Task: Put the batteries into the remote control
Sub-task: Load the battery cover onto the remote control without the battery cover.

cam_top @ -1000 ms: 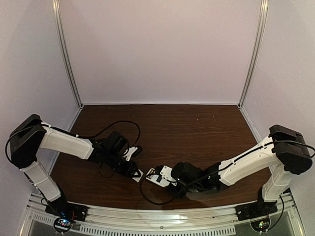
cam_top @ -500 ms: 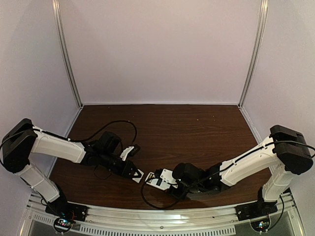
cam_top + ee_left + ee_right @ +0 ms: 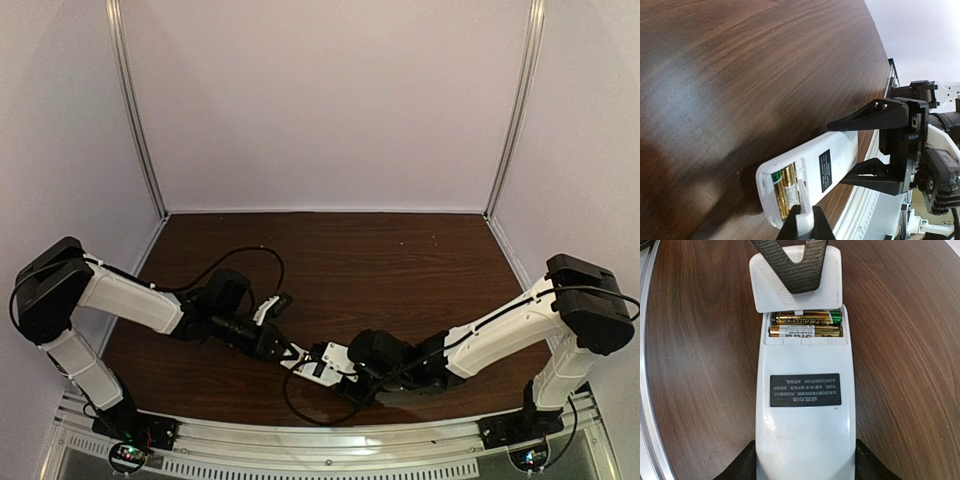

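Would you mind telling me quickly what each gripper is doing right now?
Left gripper: closed on the battery cover.
Right gripper: closed on the remote control, batteries seated in its recess.

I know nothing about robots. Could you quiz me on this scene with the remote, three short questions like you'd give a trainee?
1. True or false: both batteries already lie in the open recess of the remote control.
2. Which white piece does the left gripper hold at the open end of that recess?
3. What grips the remote control by its long sides? A. the left gripper. B. the right gripper. C. nothing, it lies free.

Key: 1 true. 2 the battery cover. 3 B.
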### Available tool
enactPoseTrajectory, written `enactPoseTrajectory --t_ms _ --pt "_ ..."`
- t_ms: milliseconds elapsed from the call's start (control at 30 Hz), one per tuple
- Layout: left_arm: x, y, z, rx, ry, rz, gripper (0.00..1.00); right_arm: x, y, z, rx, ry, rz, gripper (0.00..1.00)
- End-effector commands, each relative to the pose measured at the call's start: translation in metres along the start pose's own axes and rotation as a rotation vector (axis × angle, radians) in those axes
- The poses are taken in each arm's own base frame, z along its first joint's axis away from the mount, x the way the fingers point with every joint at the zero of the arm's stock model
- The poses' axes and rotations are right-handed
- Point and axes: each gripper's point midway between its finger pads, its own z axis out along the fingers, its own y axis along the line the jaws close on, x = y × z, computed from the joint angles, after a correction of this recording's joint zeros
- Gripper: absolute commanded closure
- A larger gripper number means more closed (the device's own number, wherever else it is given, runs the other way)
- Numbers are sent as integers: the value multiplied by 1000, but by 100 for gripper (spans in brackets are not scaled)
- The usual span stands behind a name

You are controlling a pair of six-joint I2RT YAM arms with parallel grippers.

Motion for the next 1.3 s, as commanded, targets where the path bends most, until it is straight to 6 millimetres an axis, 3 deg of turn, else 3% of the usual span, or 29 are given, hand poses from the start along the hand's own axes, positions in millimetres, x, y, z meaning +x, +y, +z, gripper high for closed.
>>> enactPoseTrajectory --t_ms 0,633,1067,1267 --pt "-5 -10 5 48 -6 16 99 -13 -1 4 5 -37 0 100" --pt "3 -1 18 15 49 -59 100 -15 -5 5 37 -40 -1 100" --pt "-6 -7 21 15 29 -51 100 -15 -1 6 30 -36 -8 100" --pt "-5 2 22 -32 32 -48 100 -15 -1 4 29 -41 -7 100"
